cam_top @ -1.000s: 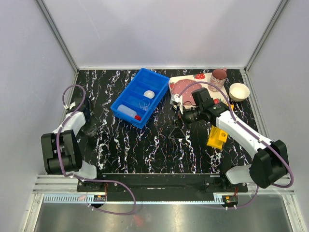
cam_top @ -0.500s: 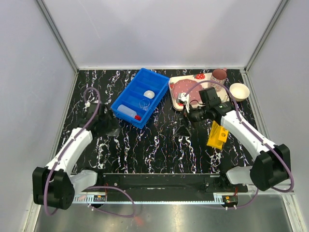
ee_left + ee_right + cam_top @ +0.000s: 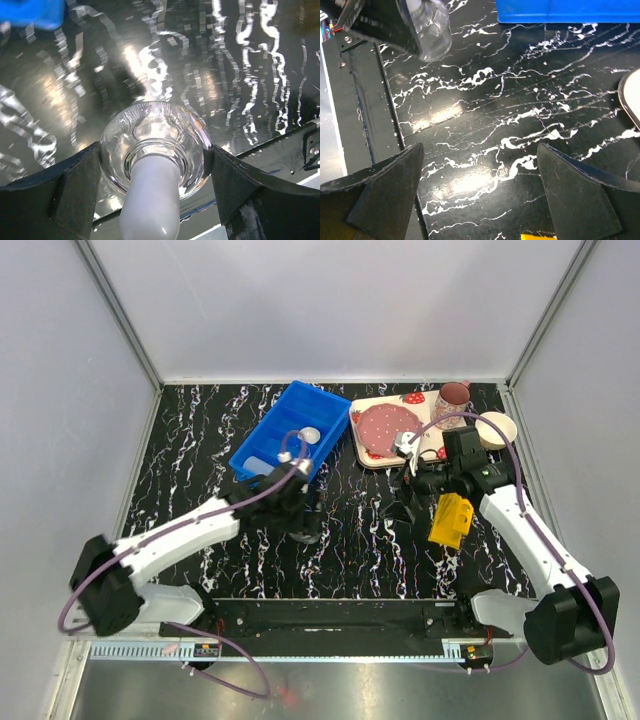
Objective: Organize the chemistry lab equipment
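Note:
My left gripper [image 3: 306, 522] is shut on a small clear glass beaker [image 3: 155, 125] and holds it just above the black marbled table, in front of the blue bin [image 3: 262, 436]. A white rounded piece [image 3: 150, 200] shows in front of the beaker. The beaker also shows in the right wrist view [image 3: 432, 30]. The bin holds a tiny white dish [image 3: 309, 436] and a squeeze bottle [image 3: 255, 466], partly hidden by the arm. My right gripper [image 3: 415, 495] is open and empty above bare table [image 3: 480, 175], beside the yellow holed rack [image 3: 450, 520]. No thin tubes show.
A strawberry-print tray [image 3: 395, 425], a pink mug [image 3: 452, 398] and a cream bowl [image 3: 495, 428] stand at the back right. The bin's edge [image 3: 570, 10] lies ahead of the right gripper. The black base rail [image 3: 330, 615] runs along the near edge.
My left arm has swung from the far left to the middle, in front of the bin, and now has the beaker between its fingers. My right gripper has drawn back to the right, towards the rack.

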You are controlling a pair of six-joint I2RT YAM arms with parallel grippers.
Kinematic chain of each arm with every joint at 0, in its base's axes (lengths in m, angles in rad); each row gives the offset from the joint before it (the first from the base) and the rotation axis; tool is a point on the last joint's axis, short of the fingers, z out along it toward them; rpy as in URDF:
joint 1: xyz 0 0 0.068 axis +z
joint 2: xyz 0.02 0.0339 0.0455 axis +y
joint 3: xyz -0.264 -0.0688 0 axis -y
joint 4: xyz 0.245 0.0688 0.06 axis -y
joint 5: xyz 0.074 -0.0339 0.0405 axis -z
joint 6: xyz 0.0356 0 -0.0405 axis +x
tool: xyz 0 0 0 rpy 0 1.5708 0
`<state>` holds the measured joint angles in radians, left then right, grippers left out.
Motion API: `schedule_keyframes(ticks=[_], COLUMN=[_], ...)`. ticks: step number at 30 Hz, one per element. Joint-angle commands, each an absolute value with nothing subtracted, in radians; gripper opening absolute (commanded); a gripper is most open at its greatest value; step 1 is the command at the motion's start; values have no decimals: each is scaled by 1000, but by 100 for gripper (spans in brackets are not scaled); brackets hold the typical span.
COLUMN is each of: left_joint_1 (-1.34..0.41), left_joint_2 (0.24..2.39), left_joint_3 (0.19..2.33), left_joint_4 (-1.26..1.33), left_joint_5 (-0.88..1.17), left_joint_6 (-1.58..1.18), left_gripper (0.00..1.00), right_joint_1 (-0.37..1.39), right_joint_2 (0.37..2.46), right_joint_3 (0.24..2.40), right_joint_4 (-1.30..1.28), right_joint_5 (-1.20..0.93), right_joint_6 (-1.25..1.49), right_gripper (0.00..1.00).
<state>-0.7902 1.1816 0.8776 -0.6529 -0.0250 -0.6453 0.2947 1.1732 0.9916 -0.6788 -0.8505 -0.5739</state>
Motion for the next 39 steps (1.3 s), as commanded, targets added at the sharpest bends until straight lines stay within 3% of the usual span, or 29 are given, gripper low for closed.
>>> schedule_keyframes(ticks=[1,9,21,28,39], left_joint_1=[-903,-948,-957,-960,-960], left_joint_2=[1395,1828,2022,2028,1862], left_joint_3=[1101,1475,1606,1589,1437], left_joint_4=[-581,-687,-738,-730,-575], left_joint_5=[-40,-92,-150,-195,-161], left_joint_6=[-583,-460,-439,-460,-462], left_gripper=[32,32,36,50,91], right_joint_1=[229,160,104,75,58], right_joint_2=[1135,1112,1104,1104,1100], right_joint_3=[979,924,885,881,847], right_joint_4=[-669,-620,-592,-591,-600], right_joint_5=[-864,-894,-936,-954,-1003], right_joint_6=[-597,-604,-623,-623,-676], right_gripper=[100,100,100,100,99])
